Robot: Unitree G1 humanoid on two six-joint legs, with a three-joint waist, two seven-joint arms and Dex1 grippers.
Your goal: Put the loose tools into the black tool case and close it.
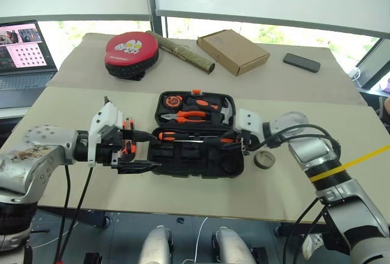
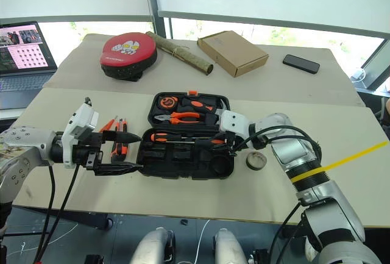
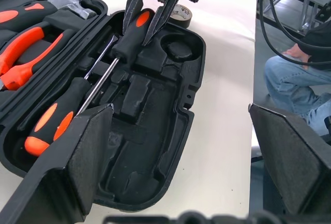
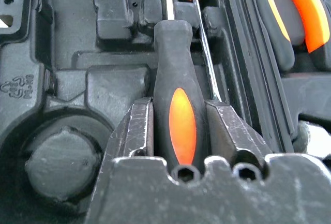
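Left gripper [image 2: 125,152] fingers spread wide, pointing right, hovering level. Right gripper [image 3: 150,25] angled down-left, fingers [image 4: 138,131] flanking handle, arm bent.

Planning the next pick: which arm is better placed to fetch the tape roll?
Probably the right. The tape roll lies on the table beside the right tool, which straddles a screwdriver in the case; the left tool is across the case.

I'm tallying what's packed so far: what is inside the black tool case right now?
Inside the black tool case: pliers, a tape measure and a hammer in the far half, two black-and-orange screwdrivers in the near half. The right gripper straddles one handle, hiding part of it.
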